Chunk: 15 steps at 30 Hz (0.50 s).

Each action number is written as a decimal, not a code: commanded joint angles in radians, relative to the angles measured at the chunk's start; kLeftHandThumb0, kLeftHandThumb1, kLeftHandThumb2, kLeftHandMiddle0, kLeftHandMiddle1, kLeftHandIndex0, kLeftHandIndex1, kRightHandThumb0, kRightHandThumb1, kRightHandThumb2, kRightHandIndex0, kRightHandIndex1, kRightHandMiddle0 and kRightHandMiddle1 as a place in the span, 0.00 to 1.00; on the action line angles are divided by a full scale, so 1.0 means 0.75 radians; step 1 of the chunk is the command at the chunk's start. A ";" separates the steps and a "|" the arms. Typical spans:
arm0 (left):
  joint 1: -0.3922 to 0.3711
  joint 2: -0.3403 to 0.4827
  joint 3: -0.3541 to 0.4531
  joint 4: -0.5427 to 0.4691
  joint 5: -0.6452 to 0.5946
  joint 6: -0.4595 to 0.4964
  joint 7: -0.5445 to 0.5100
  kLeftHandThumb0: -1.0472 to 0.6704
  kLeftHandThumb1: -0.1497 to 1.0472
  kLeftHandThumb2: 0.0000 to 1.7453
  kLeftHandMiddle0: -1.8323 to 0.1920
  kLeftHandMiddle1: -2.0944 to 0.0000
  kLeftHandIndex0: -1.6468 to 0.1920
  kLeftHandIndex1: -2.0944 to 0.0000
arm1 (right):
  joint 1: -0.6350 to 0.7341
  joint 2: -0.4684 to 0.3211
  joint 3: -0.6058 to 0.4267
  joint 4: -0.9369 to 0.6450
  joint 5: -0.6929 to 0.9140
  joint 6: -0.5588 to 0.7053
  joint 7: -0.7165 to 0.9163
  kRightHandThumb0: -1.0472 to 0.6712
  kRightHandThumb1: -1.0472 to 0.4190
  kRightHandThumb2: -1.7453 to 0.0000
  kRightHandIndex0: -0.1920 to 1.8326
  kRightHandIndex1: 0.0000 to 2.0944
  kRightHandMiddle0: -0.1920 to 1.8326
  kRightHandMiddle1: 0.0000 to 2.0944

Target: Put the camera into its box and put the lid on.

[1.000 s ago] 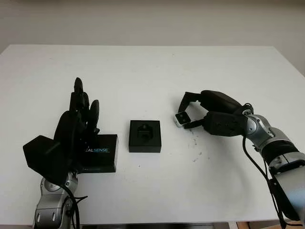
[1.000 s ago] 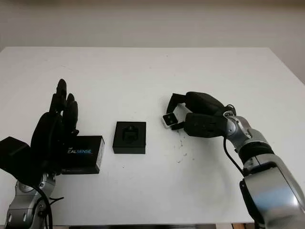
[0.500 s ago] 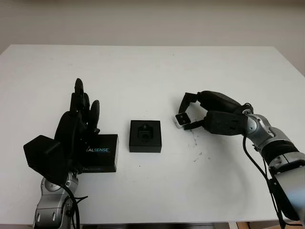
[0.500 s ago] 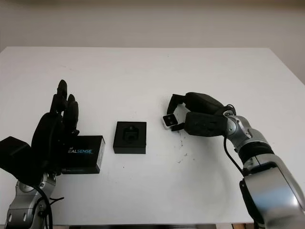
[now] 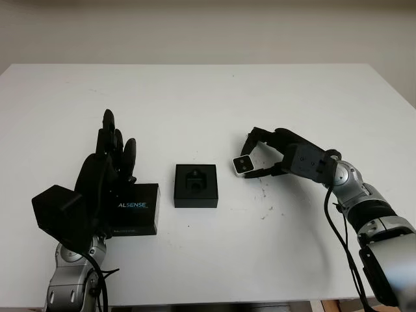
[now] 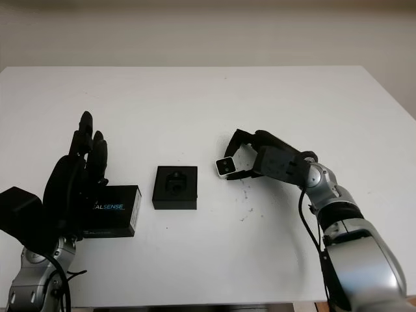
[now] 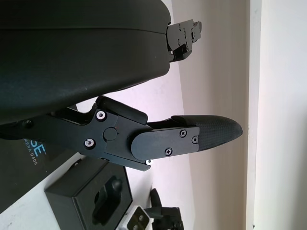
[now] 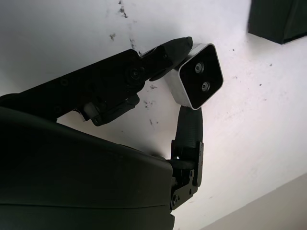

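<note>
A small silver camera (image 5: 244, 165) is pinched in my right hand (image 5: 260, 156), just above the table and right of the box. In the right wrist view the camera (image 8: 197, 81) shows its dark face with two lenses between black fingers (image 8: 158, 60). The open black box (image 5: 195, 185) with a moulded insert sits at the table's middle. Its lid, a black sleeve printed "SENSE" (image 5: 133, 208), lies to the left. My left hand (image 5: 107, 166) stands open, fingers forward, over the lid's left end.
The white table (image 5: 208, 97) stretches wide behind the objects. A few dark specks (image 5: 265, 195) mark the surface under the right hand. The table's right edge (image 5: 396, 84) slants past the right arm.
The right hand has turned and stretched out, carrying the camera slightly left toward the box. The left hand and lid have barely moved.
</note>
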 commanded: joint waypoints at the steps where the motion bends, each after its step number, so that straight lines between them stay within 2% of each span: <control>1: 0.000 0.014 0.004 -0.008 0.000 0.009 -0.006 0.18 1.00 0.30 1.00 1.00 1.00 1.00 | 0.031 0.018 -0.035 -0.011 0.040 0.031 0.020 0.39 0.04 0.97 0.23 0.06 0.21 0.86; 15: -0.001 0.028 0.009 -0.008 -0.002 0.022 -0.022 0.18 1.00 0.29 1.00 1.00 1.00 1.00 | 0.077 0.059 -0.164 -0.091 0.207 0.136 0.110 0.39 0.04 0.97 0.24 0.04 0.22 0.86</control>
